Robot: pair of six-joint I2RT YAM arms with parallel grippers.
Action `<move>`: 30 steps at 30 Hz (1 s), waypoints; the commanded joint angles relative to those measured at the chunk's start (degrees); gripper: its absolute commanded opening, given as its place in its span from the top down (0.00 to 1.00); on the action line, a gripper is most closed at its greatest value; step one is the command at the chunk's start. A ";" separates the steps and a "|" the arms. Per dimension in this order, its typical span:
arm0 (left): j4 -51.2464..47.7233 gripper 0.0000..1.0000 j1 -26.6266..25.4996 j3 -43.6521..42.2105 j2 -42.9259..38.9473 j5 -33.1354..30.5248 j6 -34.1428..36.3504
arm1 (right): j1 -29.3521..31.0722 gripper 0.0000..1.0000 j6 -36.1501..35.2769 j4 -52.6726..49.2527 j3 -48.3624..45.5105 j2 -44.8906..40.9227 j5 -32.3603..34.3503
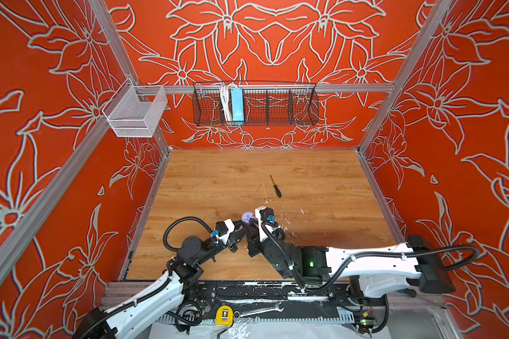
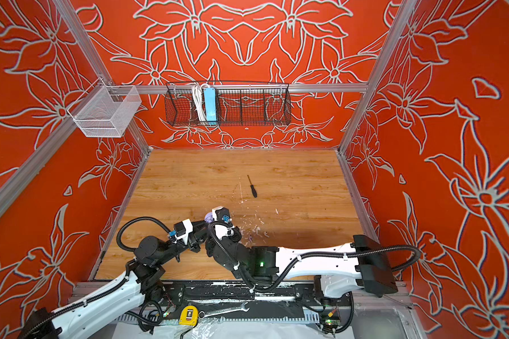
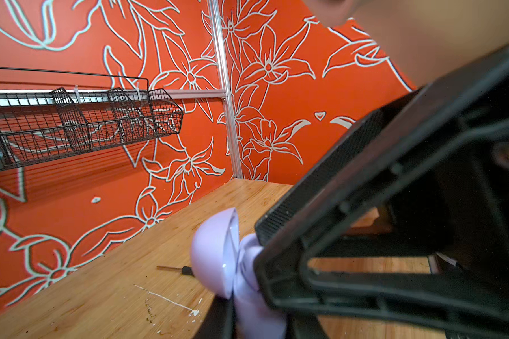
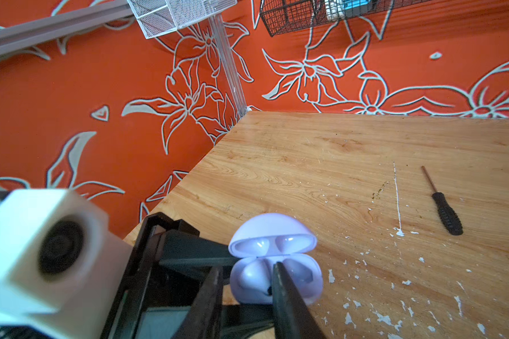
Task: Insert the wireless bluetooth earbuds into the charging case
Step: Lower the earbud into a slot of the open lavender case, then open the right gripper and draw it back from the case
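Observation:
The lavender charging case (image 4: 303, 281) stands open near the table's front middle, lid (image 4: 272, 234) up; both top views show a bit of it (image 1: 246, 217) (image 2: 208, 217). My left gripper (image 3: 256, 317) is shut on its base from the side. My right gripper (image 4: 247, 268) hangs right over the case with its jaws apart. Between its fingers a lavender earbud (image 4: 256, 276) sits in one slot. The slot beside it looks empty. A small cream-white piece (image 1: 293, 234), maybe an earbud, lies on the table right of the grippers. In the top views the wrists hide both fingertips.
A black screwdriver (image 1: 276, 187) lies behind the case, mid-table. White paint flecks (image 4: 394, 317) dot the wood around the case. A black wire basket (image 1: 256, 102) hangs on the back rail and a white mesh basket (image 1: 135, 113) on the left rail. A yellow tape measure (image 1: 224, 315) and a wrench (image 1: 259, 311) rest on the front rail.

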 commanded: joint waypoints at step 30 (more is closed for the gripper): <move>-1.26 1.00 -0.05 6.76 14.03 -8.43 -3.62 | -21.90 0.57 12.98 -29.94 -16.45 -6.48 -26.64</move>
